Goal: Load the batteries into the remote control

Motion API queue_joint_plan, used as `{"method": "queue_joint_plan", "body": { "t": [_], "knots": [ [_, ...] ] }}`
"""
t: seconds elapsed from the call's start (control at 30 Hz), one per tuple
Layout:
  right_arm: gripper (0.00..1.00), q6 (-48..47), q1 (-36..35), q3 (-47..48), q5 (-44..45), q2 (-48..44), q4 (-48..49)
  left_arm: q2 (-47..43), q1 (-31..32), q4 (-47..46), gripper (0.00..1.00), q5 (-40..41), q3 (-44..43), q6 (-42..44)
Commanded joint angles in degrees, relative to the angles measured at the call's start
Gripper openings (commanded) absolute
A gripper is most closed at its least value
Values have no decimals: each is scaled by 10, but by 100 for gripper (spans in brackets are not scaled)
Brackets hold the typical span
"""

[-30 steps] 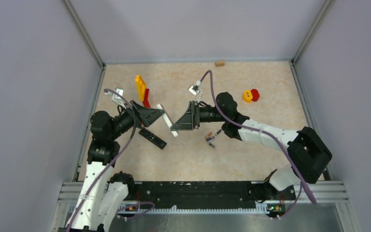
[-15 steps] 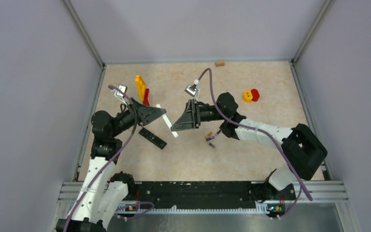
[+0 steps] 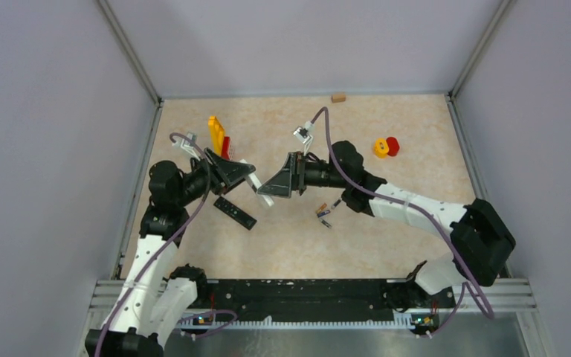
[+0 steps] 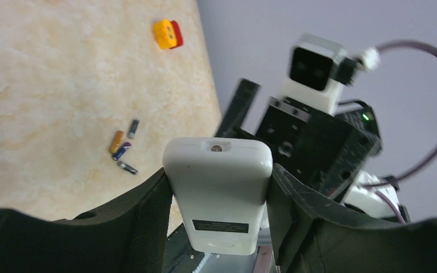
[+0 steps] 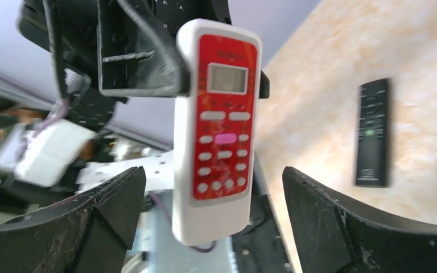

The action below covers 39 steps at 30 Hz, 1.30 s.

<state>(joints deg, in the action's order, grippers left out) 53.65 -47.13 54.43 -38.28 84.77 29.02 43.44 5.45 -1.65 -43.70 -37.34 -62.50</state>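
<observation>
Finishing a handover: opening the right gripper [image 3: 266, 190] wide and letting go of the white, red-faced remote [image 5: 221, 122], having closed the left gripper [image 4: 221, 181] partway onto its two sides, holding it aloft above the table [image 3: 386, 245]. Leaving the batteries [image 3: 323, 213] lying loose right of the table's middle, well off every edge. Probably freeing the right gripper to take hold of the remote afresh.

White remote [image 5: 219, 131], red button face, gripped by its sides and raised; four batteries [image 4: 116, 142] lie loose, clustered, well apart.
</observation>
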Motion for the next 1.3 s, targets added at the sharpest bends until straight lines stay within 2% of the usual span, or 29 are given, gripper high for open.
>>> {"method": "queue_joint_plan", "body": {
  "t": [0.0,0.13,0.2,0.33,0.5,0.6,0.63,0.67,0.7,0.77,0.8,0.83,1.0,1.13,1.27],
  "knots": [
    [92,-179,-57,26,204,-68,-114,11,1,90,10,92,-42,44],
    [93,-252,-120,19,352,-75,-117,27,1,120,7,135,-44,32],
    [90,-263,-135,20,393,-66,-115,30,1,116,7,139,-42,22],
    [70,-254,-145,59,431,-30,-164,31,1,102,8,129,-41,11],
    [55,-240,-150,81,438,0,-191,25,1,104,11,123,-40,6],
    [33,-231,-150,82,437,3,-189,20,0,104,15,122,-39,9],
    [26,-228,-150,82,436,2,-187,18,0,106,21,124,-39,12],
    [21,-224,-150,81,436,-2,-187,14,0,105,31,124,-40,19],
    [15,-219,-150,79,438,-7,-185,10,0,105,48,124,-42,26],
    [11,-207,-146,73,440,-19,-182,1,0,105,80,120,-49,51],
    [10,-199,-142,69,432,-25,-177,-5,0,105,91,117,-53,68],
    [10,-189,-134,62,414,-34,-169,-12,0,104,98,112,-56,89],
    [9,-89,-64,15,236,-71,-63,-42,0,85,99,75,-62,144],
    [9,-1,-27,-18,130,-89,50,-24,0,-55,99,-45,-35,31],
    [10,43,-21,-21,96,-97,96,-25,0,-104,99,-56,-24,-10]
  ]
}}
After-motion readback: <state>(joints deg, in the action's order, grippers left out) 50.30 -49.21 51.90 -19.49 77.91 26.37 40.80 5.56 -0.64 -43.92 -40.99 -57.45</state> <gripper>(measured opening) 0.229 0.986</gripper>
